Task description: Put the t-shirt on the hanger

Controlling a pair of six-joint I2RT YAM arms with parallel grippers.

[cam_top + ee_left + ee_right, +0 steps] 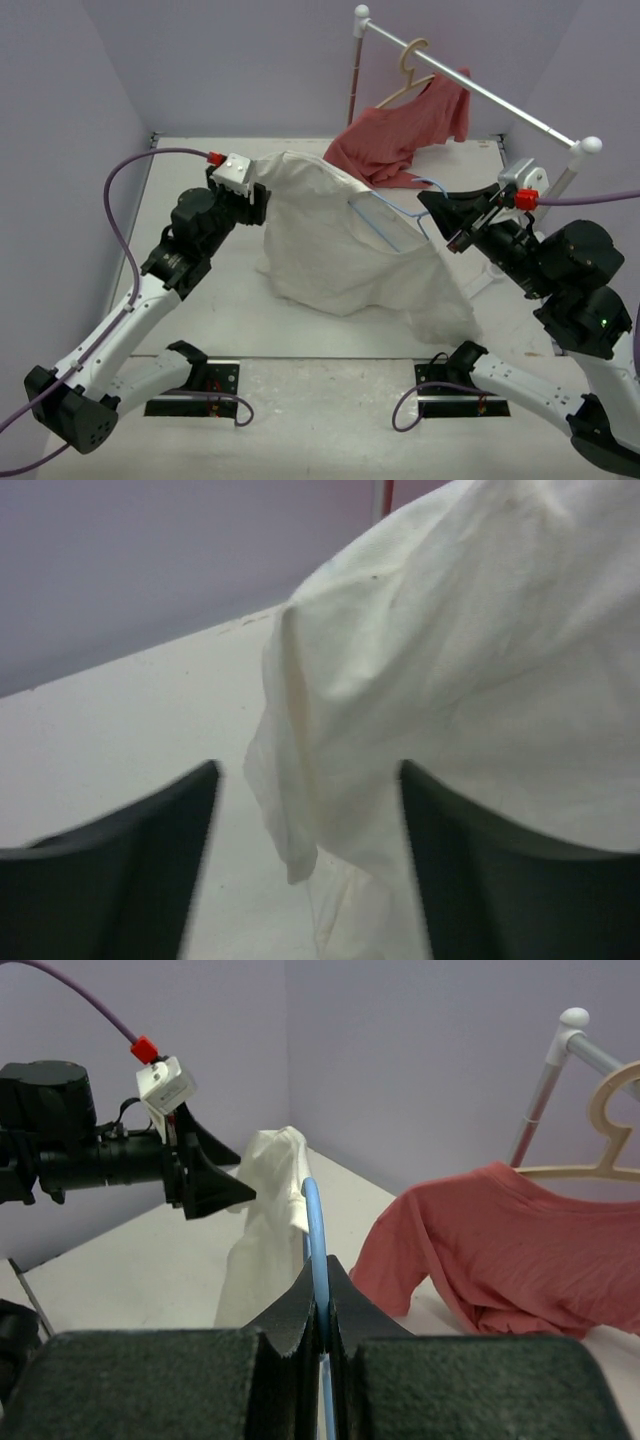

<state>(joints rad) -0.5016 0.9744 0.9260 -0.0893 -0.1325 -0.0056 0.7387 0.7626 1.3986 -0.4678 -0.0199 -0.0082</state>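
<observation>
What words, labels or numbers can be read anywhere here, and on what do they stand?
None can be read.
The t-shirt, the red shirt and the hanger: plain, no print.
The white box on the left arm's wrist: no legible marking.
The black base plates: tiny red marks, too small to read.

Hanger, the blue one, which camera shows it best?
Top external: the hanger shows its blue outline against the t-shirt, one end at the right gripper. Right wrist shows only one wire pinched in that shut gripper. Left wrist shows only t-shirt, no hanger.
</observation>
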